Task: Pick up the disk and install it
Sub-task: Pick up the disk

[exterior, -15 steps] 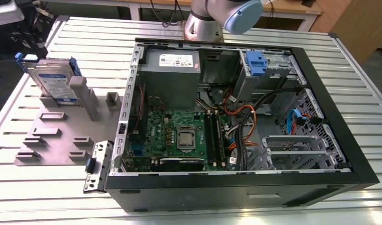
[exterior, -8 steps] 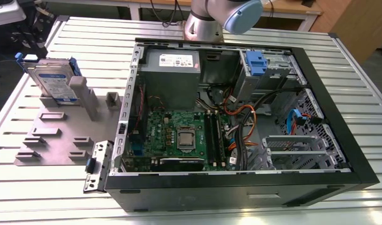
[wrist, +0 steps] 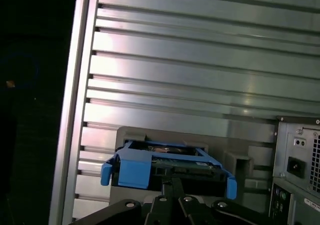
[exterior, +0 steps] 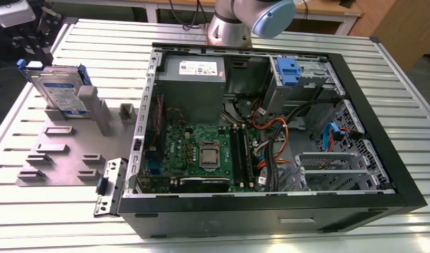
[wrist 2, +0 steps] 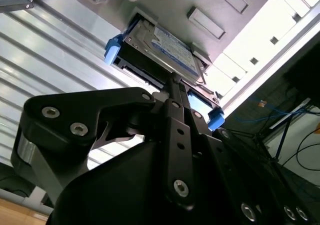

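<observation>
A slatted metal counter [exterior: 53, 221] carries everything. On the exterior view's right, taking up most of it, an open black computer case [exterior: 271, 213] lies on its side. Inside are a grey power-supply box [exterior: 193, 79] at the far end, a green motherboard [exterior: 200, 153] nearer, and a blue plastic tab [exterior: 288, 71] on a metal cage at the far right.

Just beside the case, on the exterior view's left, a grey fixture plate [exterior: 67, 153] with raised blocks and slots lies flat on the counter. The arm [exterior: 236, 21] rises at the far edge, behind the case.

The disk [exterior: 60, 92] stands on edge in a holder at the far left corner of that plate. It leans slightly, its white-and-blue label faces the near side, and blue rails run along its edges. It has not been lifted out.

In both wrist views the gripper [wrist 2: 172, 77] [wrist: 172, 182] points straight at the disk [wrist 2: 167, 47] [wrist: 165, 160], its tip at the disk's blue-railed edge. The jaws look drawn together, with nothing seen between them. Whether the tip actually touches the disk cannot be told.
</observation>
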Robot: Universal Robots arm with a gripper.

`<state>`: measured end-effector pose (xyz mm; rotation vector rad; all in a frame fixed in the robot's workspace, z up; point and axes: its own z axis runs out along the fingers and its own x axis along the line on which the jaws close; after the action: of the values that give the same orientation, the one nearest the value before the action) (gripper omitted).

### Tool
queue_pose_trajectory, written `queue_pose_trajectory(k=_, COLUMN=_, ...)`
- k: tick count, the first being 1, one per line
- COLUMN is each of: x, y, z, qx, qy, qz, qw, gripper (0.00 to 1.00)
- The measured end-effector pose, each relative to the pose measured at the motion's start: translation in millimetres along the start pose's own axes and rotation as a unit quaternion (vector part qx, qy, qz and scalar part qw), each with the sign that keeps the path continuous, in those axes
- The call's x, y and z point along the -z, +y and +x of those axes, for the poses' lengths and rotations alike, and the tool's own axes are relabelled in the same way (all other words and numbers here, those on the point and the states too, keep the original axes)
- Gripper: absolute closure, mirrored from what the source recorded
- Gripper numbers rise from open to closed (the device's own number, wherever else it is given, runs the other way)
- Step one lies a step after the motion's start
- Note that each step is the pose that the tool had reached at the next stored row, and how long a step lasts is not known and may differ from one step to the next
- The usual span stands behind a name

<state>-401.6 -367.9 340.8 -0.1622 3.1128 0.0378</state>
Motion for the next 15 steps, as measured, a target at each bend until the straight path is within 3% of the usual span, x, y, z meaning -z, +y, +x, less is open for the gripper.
queue_pose_trajectory(k=4, x=0.0, y=0.0, z=0.0, qx=0.027, qy=0.0006, qz=-0.0007, qw=0.99964, gripper=0.89)
queue_pose_trajectory(k=10, x=0.0, y=0.0, z=0.0, qx=0.062, qy=0.0014, qz=-0.0016, qw=0.99806, gripper=0.89)
queue_pose_trajectory(k=15, x=0.0, y=0.0, z=0.0, qx=0.098, qy=0.0022, qz=-0.0025, qw=0.99517, gripper=0.89)
